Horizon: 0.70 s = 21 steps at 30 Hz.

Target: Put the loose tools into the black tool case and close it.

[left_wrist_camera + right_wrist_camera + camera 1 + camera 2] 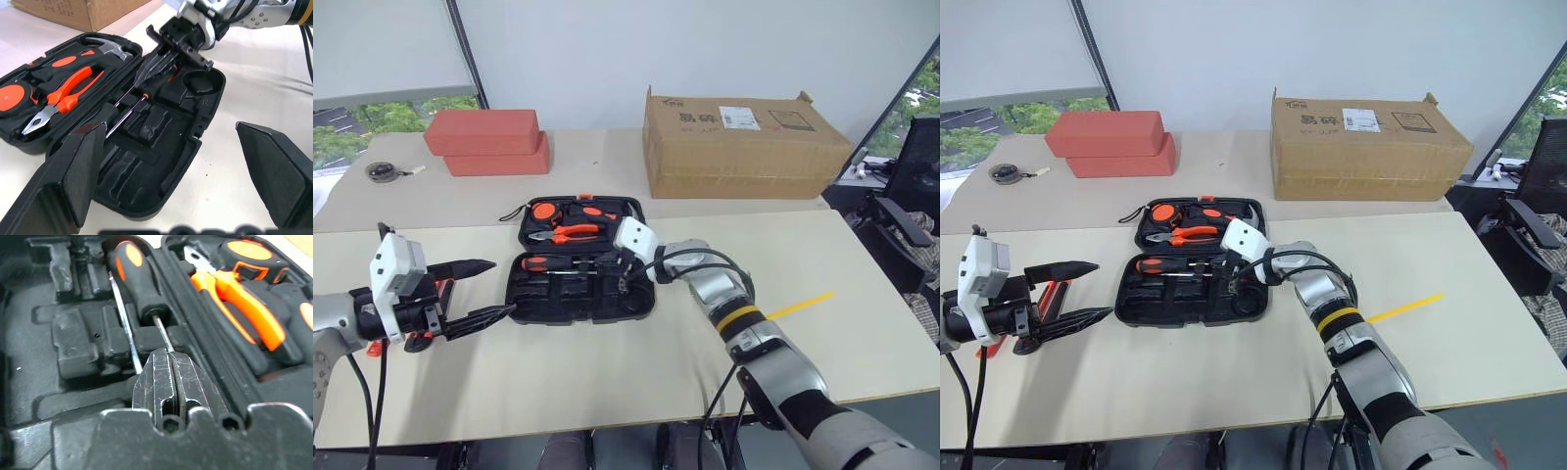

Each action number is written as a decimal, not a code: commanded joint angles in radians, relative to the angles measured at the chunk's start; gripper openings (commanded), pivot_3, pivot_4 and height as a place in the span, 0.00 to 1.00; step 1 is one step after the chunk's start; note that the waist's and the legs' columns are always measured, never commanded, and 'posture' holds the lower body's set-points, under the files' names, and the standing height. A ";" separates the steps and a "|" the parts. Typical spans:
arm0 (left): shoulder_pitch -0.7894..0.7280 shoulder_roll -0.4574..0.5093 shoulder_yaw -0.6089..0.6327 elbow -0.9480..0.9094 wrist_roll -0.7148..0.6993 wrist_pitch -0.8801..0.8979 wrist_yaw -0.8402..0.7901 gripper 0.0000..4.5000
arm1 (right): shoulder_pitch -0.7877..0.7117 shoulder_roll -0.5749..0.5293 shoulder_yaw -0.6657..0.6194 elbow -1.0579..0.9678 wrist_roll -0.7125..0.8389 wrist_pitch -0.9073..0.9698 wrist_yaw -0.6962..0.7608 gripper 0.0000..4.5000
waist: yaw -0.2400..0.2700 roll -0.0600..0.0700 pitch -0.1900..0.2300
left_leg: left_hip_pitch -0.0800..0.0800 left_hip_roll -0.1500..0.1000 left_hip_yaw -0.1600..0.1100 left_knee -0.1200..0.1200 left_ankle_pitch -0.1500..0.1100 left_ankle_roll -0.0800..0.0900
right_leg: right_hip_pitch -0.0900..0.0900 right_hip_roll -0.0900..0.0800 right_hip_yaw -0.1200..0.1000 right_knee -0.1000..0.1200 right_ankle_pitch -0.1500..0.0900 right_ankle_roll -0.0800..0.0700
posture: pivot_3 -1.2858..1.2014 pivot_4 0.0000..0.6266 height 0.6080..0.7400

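Observation:
The black tool case (641, 304) lies open in the middle of the table. Its far half holds orange-handled pliers (570, 233) and a hammer (110, 48). In the near half lies a screwdriver with a black-and-orange handle (134, 269). A second steel shaft (124, 318) lies beside it. My right gripper (167, 357) is shut, its tips down on those shafts inside the near half (625, 270). Left of the case my left gripper (499, 288) hovers open and empty. An orange loose tool (1048, 294) lies on the table under it, partly hidden.
A brown cardboard box (744, 147) and two stacked red boxes (489, 142) stand on the far table. A round grey tape measure (382, 171) lies at the far left. A yellow tape strip (800, 305) marks the table right of my right arm.

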<state>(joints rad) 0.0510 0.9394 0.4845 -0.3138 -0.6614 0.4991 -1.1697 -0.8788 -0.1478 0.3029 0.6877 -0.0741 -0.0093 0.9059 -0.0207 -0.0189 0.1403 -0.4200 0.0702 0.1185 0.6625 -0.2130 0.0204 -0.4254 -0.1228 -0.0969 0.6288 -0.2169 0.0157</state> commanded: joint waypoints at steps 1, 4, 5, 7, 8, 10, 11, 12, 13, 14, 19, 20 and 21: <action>-0.015 0.009 0.000 -0.008 0.010 -0.026 0.006 1.00 | 0.008 -0.005 0.017 -0.034 -0.014 0.002 0.012 0.01 | -0.001 0.000 0.000 | 0.000 0.000 0.000 0.000 0.000 0.000 | 0.000 0.000 0.000 0.000 0.000 0.000 | 0.52 0.24 0.80; 0.003 -0.002 0.008 0.002 0.021 -0.029 0.019 1.00 | 0.016 -0.028 0.048 -0.032 -0.057 -0.004 0.008 0.01 | -0.001 0.000 0.000 | 0.000 0.000 0.000 -0.001 0.000 0.000 | 0.000 0.000 0.000 0.000 0.000 0.000 | 0.52 0.24 0.80; 0.014 -0.010 0.014 0.008 0.026 -0.033 0.025 1.00 | 0.021 -0.033 0.051 -0.035 -0.062 -0.003 0.008 0.01 | -0.001 0.000 0.000 | 0.000 0.000 0.000 -0.001 0.000 0.000 | 0.000 0.000 0.000 0.000 0.000 0.000 | 0.52 0.24 0.80; 0.029 -0.035 0.030 0.022 0.038 -0.046 0.054 1.00 | 0.033 -0.035 0.045 -0.050 -0.050 0.002 0.007 0.01 | 0.000 0.000 0.000 | 0.000 0.000 0.000 -0.001 0.000 0.000 | 0.000 0.000 0.000 0.000 0.000 0.000 | 0.52 0.24 0.80; 0.033 -0.055 0.046 0.032 0.040 -0.049 0.083 1.00 | 0.038 -0.035 0.030 -0.062 -0.036 0.000 0.002 0.01 | 0.001 0.000 0.000 | 0.001 0.000 0.000 -0.001 0.000 0.000 | 0.000 0.000 0.000 0.000 0.000 0.000 | 0.52 0.24 0.80; 0.040 -0.096 0.084 0.045 0.039 -0.047 0.149 1.00 | 0.044 -0.031 -0.016 -0.106 0.022 -0.002 0.013 0.01 | 0.004 0.000 0.000 | 0.001 0.000 0.000 -0.001 0.000 0.000 | 0.000 0.000 0.000 0.000 0.000 0.000 | 0.52 0.24 0.80; 0.046 -0.114 0.102 0.053 0.048 -0.044 0.191 1.00 | 0.048 -0.027 -0.046 -0.142 0.069 0.026 0.029 0.01 | 0.004 0.000 0.000 | 0.001 0.000 -0.001 -0.001 0.000 0.000 | 0.000 0.000 0.000 0.000 0.000 0.000 | 0.52 0.24 0.80; 0.057 -0.129 0.118 0.063 0.070 -0.047 0.235 1.00 | 0.054 -0.024 -0.071 -0.187 0.123 0.049 0.064 0.01 | 0.004 -0.001 0.000 | 0.000 0.000 -0.001 -0.001 0.000 0.000 | 0.000 0.000 0.000 0.000 0.000 0.000 | 0.52 0.24 0.80; 0.070 -0.140 0.131 0.070 0.091 -0.054 0.265 1.00 | 0.062 -0.026 -0.089 -0.233 0.172 0.059 0.103 0.01 | 0.003 -0.001 0.000 | 0.000 0.000 -0.003 -0.001 0.000 0.000 | 0.001 0.000 0.000 0.000 0.000 0.000 | 0.52 0.24 0.80; 0.084 -0.155 0.157 0.088 0.101 -0.055 0.298 1.00 | 0.074 -0.038 -0.104 -0.297 0.227 0.088 0.153 0.01 | 0.003 0.000 0.000 | 0.000 0.000 -0.004 -0.001 0.000 0.000 | 0.000 0.000 0.000 0.000 0.000 0.000 | 0.52 0.24 0.80; 0.110 -0.201 0.243 0.193 0.127 -0.071 0.400 1.00 | 0.098 -0.092 -0.138 -0.467 0.367 0.188 0.266 0.15 | 0.001 -0.001 -0.001 | 0.000 0.001 -0.005 -0.001 0.000 0.001 | 0.000 0.000 0.000 0.000 0.000 0.000 | 0.52 0.24 0.80; 0.121 -0.201 0.242 0.211 0.146 -0.087 0.407 1.00 | 0.101 -0.102 -0.139 -0.485 0.379 0.203 0.276 0.24 | 0.003 -0.002 -0.001 | 0.001 0.001 -0.005 -0.001 0.000 0.001 | 0.000 0.000 -0.001 0.000 0.000 0.000 | 0.52 0.24 0.80; 0.137 -0.206 0.244 0.244 0.172 -0.099 0.430 1.00 | 0.105 -0.111 -0.147 -0.513 0.416 0.231 0.299 0.30 | 0.003 -0.002 -0.001 | 0.001 0.001 -0.006 -0.001 0.000 0.001 | 0.000 0.000 -0.002 0.000 0.000 0.000 | 0.52 0.24 0.80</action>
<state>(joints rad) 0.1739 0.7372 0.6923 -0.0956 -0.5238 0.4421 -0.7717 -0.7778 -0.2553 0.1768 0.2422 0.2692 0.1794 1.1697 -0.0175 -0.0205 0.1393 -0.4195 0.0715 0.1132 0.6616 -0.2141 0.0200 -0.4253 -0.1230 -0.0985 0.6281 -0.2171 0.0152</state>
